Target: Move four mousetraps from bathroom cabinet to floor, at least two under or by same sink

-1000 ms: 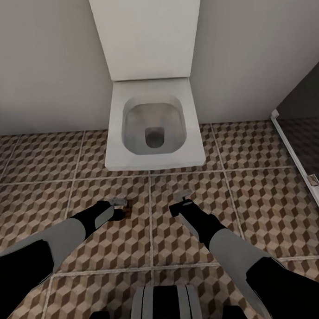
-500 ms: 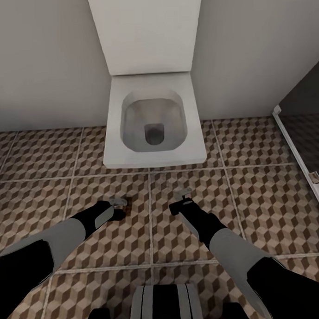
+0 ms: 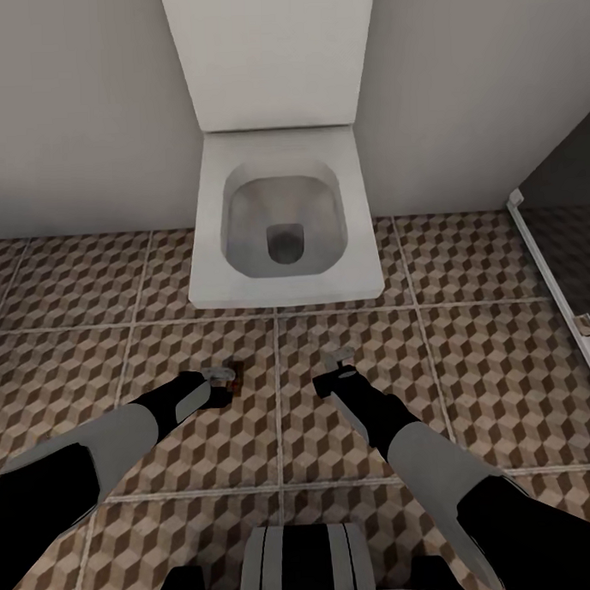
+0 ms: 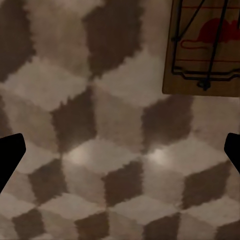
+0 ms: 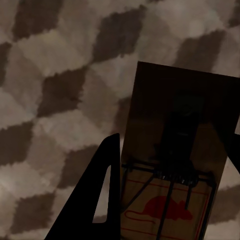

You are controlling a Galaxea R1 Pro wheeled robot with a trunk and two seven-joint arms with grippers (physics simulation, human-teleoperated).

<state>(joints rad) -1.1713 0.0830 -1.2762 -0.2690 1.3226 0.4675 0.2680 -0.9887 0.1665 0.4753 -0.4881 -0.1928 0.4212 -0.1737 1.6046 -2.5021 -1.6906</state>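
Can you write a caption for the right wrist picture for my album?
Right gripper holding a mousetrap above the cube-patterned bathroom floor.

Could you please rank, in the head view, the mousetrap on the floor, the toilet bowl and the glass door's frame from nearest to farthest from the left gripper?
From the left gripper:
1. The mousetrap, right beside the jaws on the bathroom floor.
2. The toilet bowl, ahead by the wall.
3. The glass door's frame, far off on the right side.

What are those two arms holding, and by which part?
The right gripper holds a small flat brown wooden mousetrap, jaws pressing its two long edges. The left gripper is open, holding nothing.
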